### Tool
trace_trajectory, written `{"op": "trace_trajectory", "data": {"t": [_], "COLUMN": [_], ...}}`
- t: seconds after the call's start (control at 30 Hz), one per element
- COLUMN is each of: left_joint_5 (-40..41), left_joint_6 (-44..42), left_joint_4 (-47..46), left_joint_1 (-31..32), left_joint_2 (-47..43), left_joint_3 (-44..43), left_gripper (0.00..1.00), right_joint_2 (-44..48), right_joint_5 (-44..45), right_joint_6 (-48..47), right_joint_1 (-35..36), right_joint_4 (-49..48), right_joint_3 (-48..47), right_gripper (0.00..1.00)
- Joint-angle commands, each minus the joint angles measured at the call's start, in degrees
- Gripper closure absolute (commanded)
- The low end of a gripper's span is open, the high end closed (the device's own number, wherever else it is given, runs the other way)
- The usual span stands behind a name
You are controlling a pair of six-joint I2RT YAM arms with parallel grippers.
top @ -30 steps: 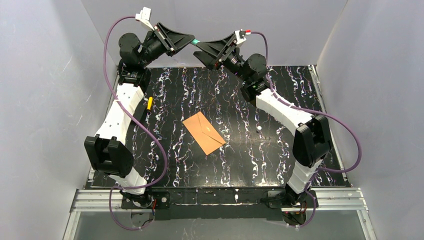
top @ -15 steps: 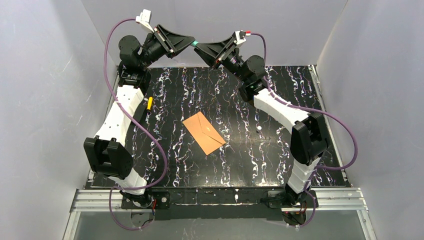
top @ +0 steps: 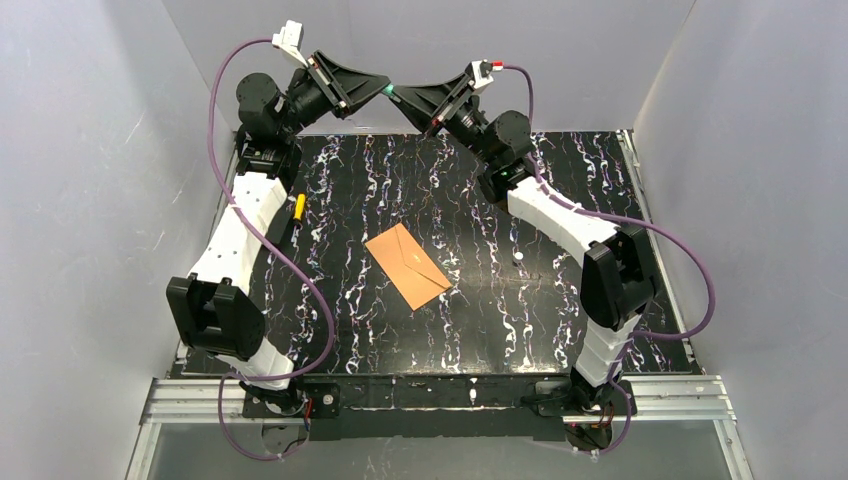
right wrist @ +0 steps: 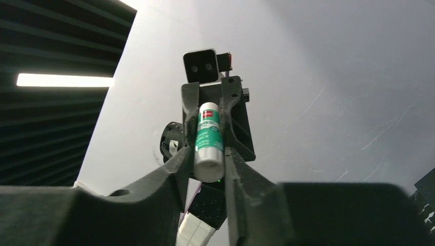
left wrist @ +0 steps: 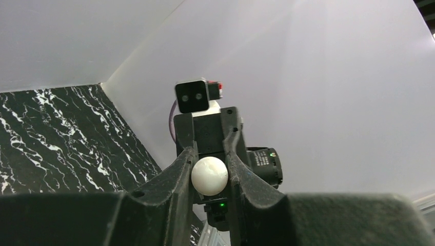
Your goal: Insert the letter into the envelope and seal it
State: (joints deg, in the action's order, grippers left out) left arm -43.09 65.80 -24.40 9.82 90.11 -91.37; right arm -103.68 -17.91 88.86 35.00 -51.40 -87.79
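Envelope lies flat and askew near the middle of the largest thing we see, the black, white-veined table. Its pointed flap shows on the upper face, and it sits well apart from both arms.

The left arm and right arm both reach up over the table's far edge, where their tips meet nose to nose.

The left gripper is clamped on a green-and-white glue stick. The right gripper is closing on the stick's white end, its fingers on both sides.

We also see a small yellow object on the table just beside the left arm. A tiny white speck lies right of the envelope; we cannot tell what it is.
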Motion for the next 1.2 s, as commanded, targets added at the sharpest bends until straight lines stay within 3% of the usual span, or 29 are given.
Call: {"op": "trace_trajectory", "data": {"t": [0.0,0.07,0.13,0.27,0.5,0.6,0.77,0.87,0.9,0.97,1.1,1.17], "left_joint_5": [-1.03,-0.84,-0.56,0.68,4.32,4.29,4.59,4.59,4.70,4.81,4.42,4.31], "left_joint_6": [0.13,0.77,1.19,3.33,11.48,14.24,18.13,20.02,20.39,21.19,18.47,16.31], "left_joint_4": [-3.00,-3.59,-3.72,-3.68,-3.42,-3.18,-1.64,-1.09,-1.15,-1.18,-1.18,-1.22], "left_joint_1": [0.02,0.02,0.02,0.02,0.46,0.45,0.46,0.46,0.46,0.30,0.22,0.12], "left_joint_2": [-3.28,-3.01,-2.93,-2.52,-3.00,-2.58,-2.35,-2.04,-1.96,-1.75,-1.47,-1.65], "left_joint_3": [0.42,0.43,0.39,0.28,3.45,2.88,2.38,2.49,2.60,2.86,2.13,1.97], "left_gripper": [1.00,1.00,1.00,1.00,1.00,1.00,1.00,1.00,1.00,1.00,1.00,1.00], "right_joint_2": [-0.86,-1.20,-1.37,-0.30,1.76,2.47,3.69,3.73,3.84,4.54,7.36,8.43], "right_joint_5": [-0.14,-1.03,-2.84,-7.31,-14.53,-16.04,-4.23,4.56,7.03,9.84,11.37,12.97], "right_joint_6": [1.20,0.80,-0.68,-11.24,-63.34,-82.17,-115.91,-125.23,-126.39,-125.71,-118.61,-112.15], "right_joint_1": [0.06,-0.02,-0.02,-0.01,0.89,1.42,6.25,9.16,9.74,10.65,10.72,10.53], "right_joint_4": [-4.94,-5.21,-4.83,0.18,32.25,39.18,57.75,60.79,61.43,61.02,57.05,56.06], "right_joint_3": [-2.08,-2.73,-3.90,-6.28,-15.00,-16.23,-19.51,-19.35,-19.56,-19.72,-17.87,-17.85], "right_gripper": [0.68,0.80,0.82,0.96,0.99,0.99,0.99,0.99,0.96,0.82,0.41,0.26]}}
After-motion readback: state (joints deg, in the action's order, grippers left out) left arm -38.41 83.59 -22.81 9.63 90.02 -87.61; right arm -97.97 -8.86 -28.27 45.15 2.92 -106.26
